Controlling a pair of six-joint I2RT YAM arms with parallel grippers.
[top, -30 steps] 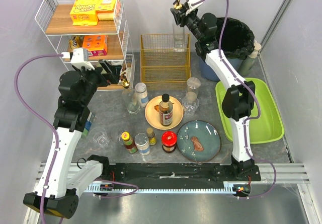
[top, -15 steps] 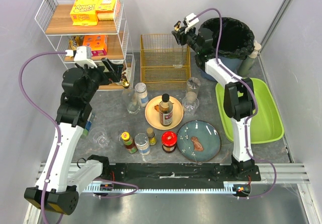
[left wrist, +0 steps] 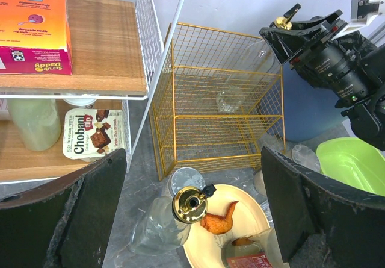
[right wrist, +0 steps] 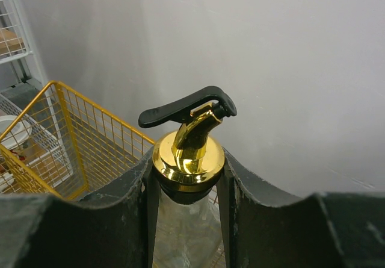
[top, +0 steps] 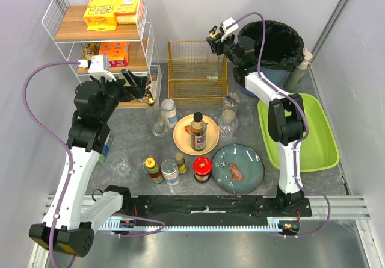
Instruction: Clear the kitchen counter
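Observation:
The dark grey kitchen counter point(top: 132, 137) holds jars, glasses and plates. My right gripper point(top: 216, 39) is shut on the neck of a clear glass bottle with a gold pourer point(right wrist: 187, 153) and holds it upright inside the yellow wire basket point(top: 195, 78); it also shows in the right wrist view point(right wrist: 187, 180). My left gripper point(top: 135, 82) is open and empty, above a second gold-topped glass bottle point(left wrist: 191, 204) that stands beside the cream plate point(left wrist: 240, 220). It also shows in the left wrist view point(left wrist: 194, 156), with the bottle between and below the wide-apart fingers.
A wood-shelved white wire rack point(top: 102, 39) stands at the back left. A black bin point(top: 278, 42) and a lime-green tray point(top: 304, 137) are at the right. A sauce bottle point(top: 198, 132) stands on the cream plate. A blue plate point(top: 238, 169) and several jars lie near the front.
My right gripper has come down with the glass bottle into the yellow basket. My left gripper has barely moved, still open.

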